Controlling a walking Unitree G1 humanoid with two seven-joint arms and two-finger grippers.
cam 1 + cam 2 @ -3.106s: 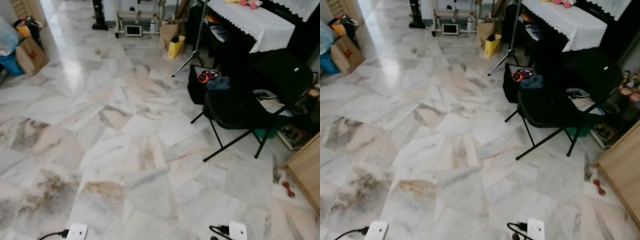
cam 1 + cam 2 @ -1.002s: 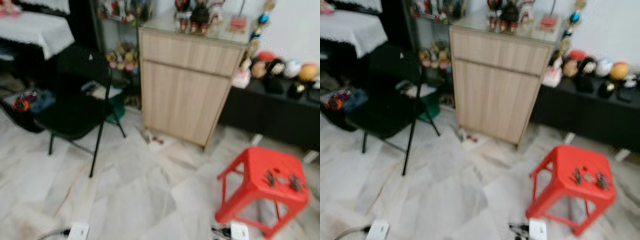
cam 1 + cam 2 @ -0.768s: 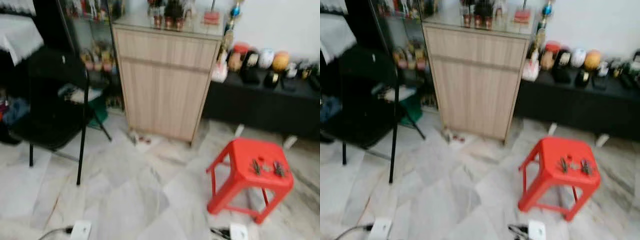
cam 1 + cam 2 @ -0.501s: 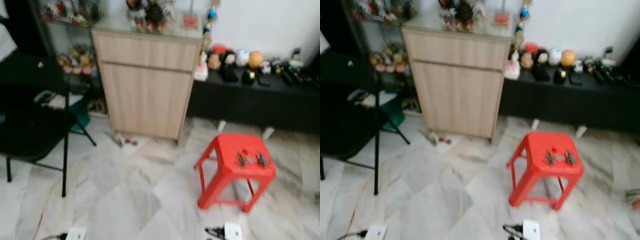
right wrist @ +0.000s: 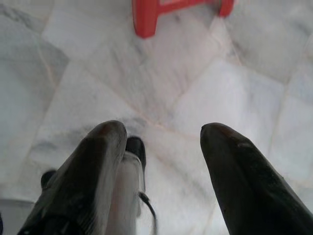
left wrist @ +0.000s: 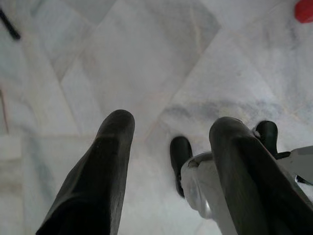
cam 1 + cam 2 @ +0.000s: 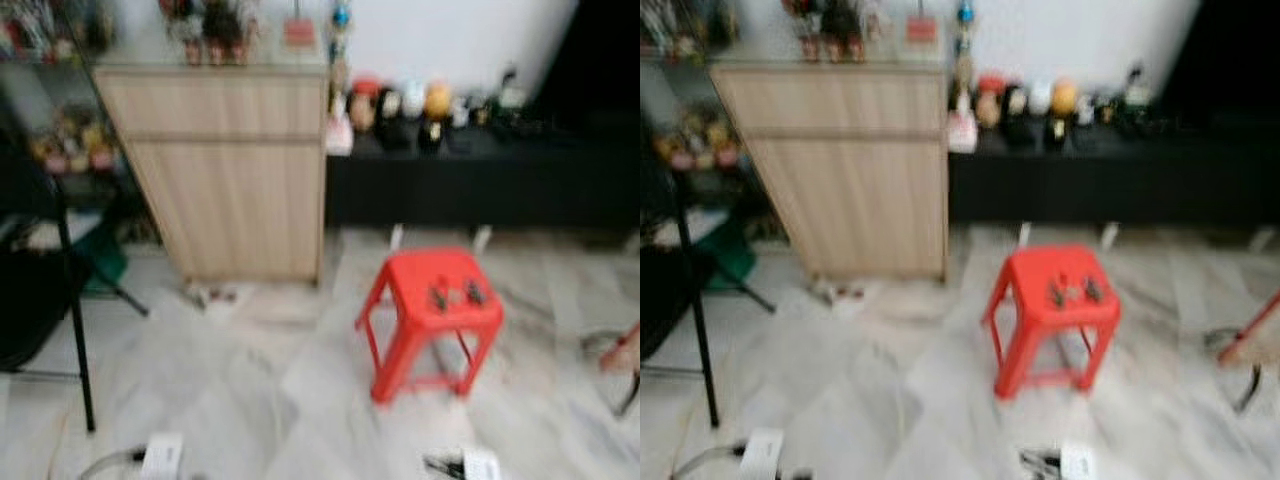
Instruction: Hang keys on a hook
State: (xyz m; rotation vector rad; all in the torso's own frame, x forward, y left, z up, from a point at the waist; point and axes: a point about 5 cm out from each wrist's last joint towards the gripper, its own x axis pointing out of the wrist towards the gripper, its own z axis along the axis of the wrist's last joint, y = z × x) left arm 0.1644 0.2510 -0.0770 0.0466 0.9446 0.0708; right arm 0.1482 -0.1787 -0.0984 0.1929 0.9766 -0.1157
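Two small dark bunches of keys [image 7: 438, 297] [image 7: 474, 293] lie side by side on the seat of a red plastic stool [image 7: 400, 300], which stands on the marble floor ahead and a little to my right. The picture is blurred. My left gripper [image 6: 173, 127] hangs open above the bare floor with nothing between its fingers. My right gripper [image 5: 164, 132] is also open and empty over the floor, with a leg of the red stool [image 5: 146, 14] just beyond it.
A wooden cabinet [image 7: 225, 170] with figurines on top stands ahead on the left. A low black shelf [image 7: 480, 185] of ornaments runs along the wall behind the stool. A black folding chair [image 7: 40, 300] is at the left edge. A reddish object [image 7: 620, 350] pokes in at the right edge.
The camera has swung to the right: the stool and cabinet have slid left in the picture, the chair has gone to the left edge, and more black shelf shows.
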